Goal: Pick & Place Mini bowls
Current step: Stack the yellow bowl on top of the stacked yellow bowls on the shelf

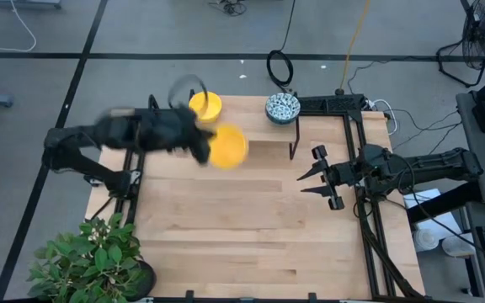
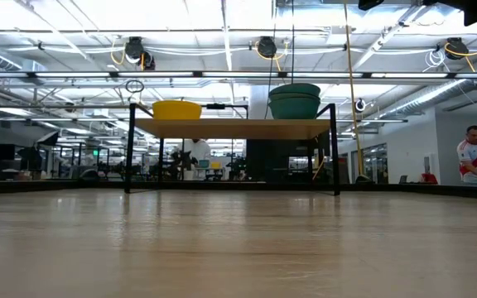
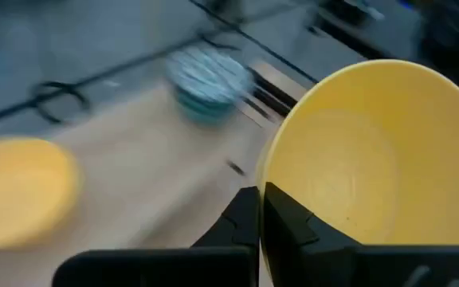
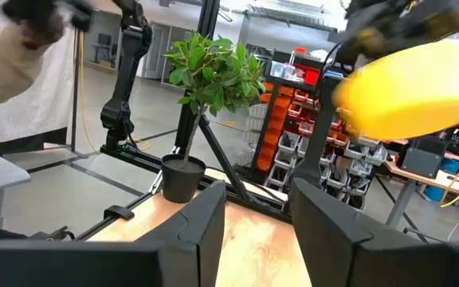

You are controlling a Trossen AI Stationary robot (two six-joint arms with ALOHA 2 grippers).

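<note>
My left gripper (image 1: 202, 150) is over the far half of the table, shut on a plain yellow mini bowl (image 1: 228, 146), which fills the left wrist view (image 3: 373, 151) and shows in mid-air in the right wrist view (image 4: 413, 84). A second yellow bowl (image 1: 206, 105) sits on a low raised shelf (image 2: 230, 127) at the far edge. A stack of blue-green patterned bowls (image 1: 282, 108) stands on the same shelf (image 2: 295, 99). My right gripper (image 1: 301, 184) waits open at the table's right side, holding nothing (image 4: 257, 215). My left gripper pinches the yellow bowl's rim (image 3: 265, 179) on the side nearest the arm. One finger (image 3: 241, 219) is outside the wall and the other finger (image 3: 297, 227) is inside the bowl. The fingers come roughly level from the table's left. The bowl is lifted clear of the table.
A potted plant (image 1: 91, 257) stands at the table's near left corner. Black frame posts (image 1: 295, 139) rise by the shelf near the patterned bowls. The near half of the wooden table top (image 1: 251, 236) is bare. A person (image 2: 474, 153) stands in the room behind.
</note>
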